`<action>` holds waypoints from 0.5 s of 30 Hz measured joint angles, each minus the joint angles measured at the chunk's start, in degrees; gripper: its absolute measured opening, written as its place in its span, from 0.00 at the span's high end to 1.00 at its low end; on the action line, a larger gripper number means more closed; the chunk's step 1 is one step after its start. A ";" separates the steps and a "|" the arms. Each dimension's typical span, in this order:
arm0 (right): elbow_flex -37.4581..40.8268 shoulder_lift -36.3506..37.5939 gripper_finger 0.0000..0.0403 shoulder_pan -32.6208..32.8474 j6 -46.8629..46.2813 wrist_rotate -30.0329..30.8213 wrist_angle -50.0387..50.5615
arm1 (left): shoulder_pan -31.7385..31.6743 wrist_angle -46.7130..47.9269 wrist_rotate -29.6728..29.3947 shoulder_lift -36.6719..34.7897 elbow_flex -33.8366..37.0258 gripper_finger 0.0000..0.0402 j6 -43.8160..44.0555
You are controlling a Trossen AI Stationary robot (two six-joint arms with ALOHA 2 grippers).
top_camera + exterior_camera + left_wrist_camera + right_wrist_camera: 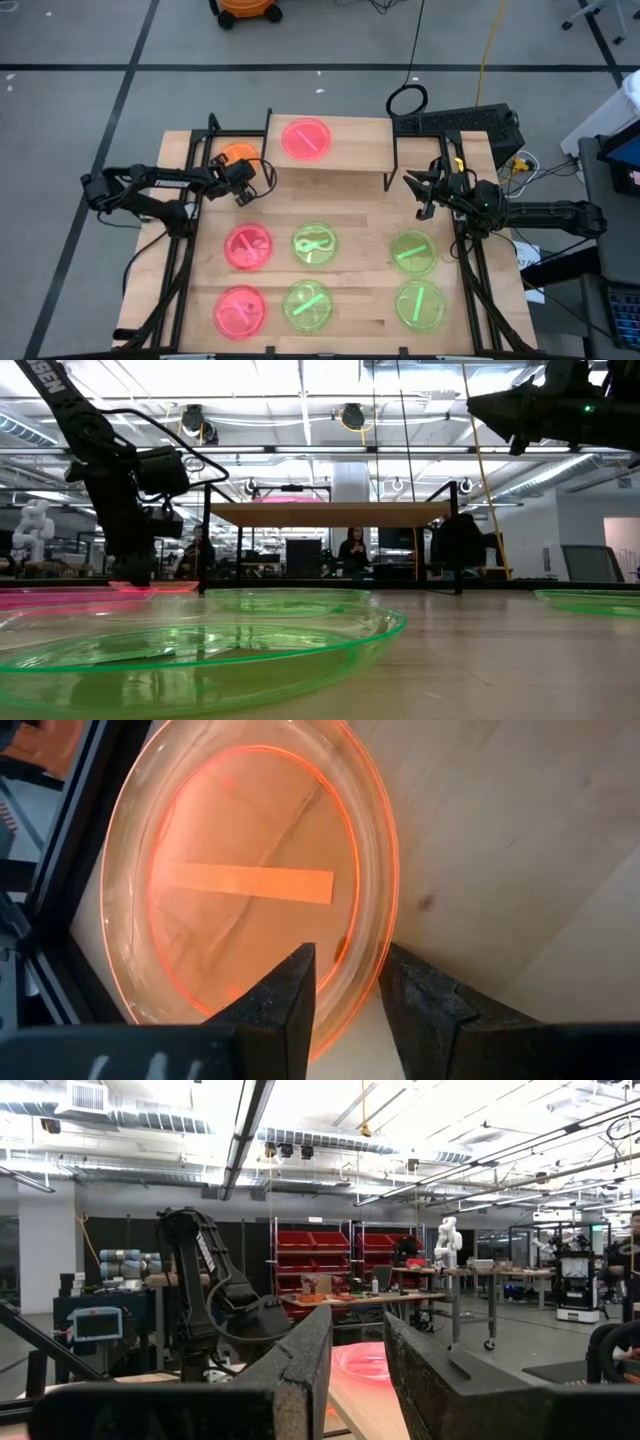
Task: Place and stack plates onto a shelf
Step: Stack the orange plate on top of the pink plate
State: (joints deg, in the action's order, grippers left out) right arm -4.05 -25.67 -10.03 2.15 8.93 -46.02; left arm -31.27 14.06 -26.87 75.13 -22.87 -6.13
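- I see 3 plates in the row nearest the table's front edge, well short of both grippers: a pink plate, a green plate and a second green plate.
- The next row, closer to the grippers, holds another pink plate, a green plate with a looped mark and 1 more green plate, which lies nearest the right gripper.
- My left gripper is down at the orange plate, which rests on the wooden table just beside the shelf's left legs.
- Its fingers stand narrow, astride the plate's near rim, 1 inside and 1 outside. They do not yet pinch the rim.
- My right gripper hangs above the table, just beside the shelf's right legs, carrying nothing. Its fingers show a narrow gap.
- The shelf stands between the 2 grippers, toward the table's far edge.
- 1 pink plate lies flat on the shelf's left half; I see it beyond the right gripper in its wrist view.
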 joint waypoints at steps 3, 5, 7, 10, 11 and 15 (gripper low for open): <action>0.00 0.02 0.81 -0.01 -0.02 0.00 0.00 | 0.00 0.07 0.02 0.04 0.06 0.79 0.07; 0.00 0.00 0.81 0.01 -0.02 0.00 0.00 | 0.00 0.26 0.00 0.07 0.10 0.84 0.25; 0.00 0.00 0.81 -0.01 0.00 0.00 0.00 | 0.00 0.41 0.00 0.07 0.13 0.90 0.24; 0.00 0.01 0.81 0.00 -0.02 0.00 0.00 | 0.00 0.39 -0.31 0.07 0.15 0.98 0.26; 0.00 0.02 0.81 0.00 0.00 0.00 0.00 | 0.00 0.39 -0.31 0.07 0.15 0.98 0.24; 0.00 0.02 0.81 -0.01 -0.02 0.00 0.00 | 0.12 0.01 -0.31 -0.17 0.15 0.99 0.37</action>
State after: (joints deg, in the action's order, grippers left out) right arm -4.05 -25.65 -10.04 2.13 8.93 -46.02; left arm -31.14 14.08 -27.18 74.97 -22.72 -5.76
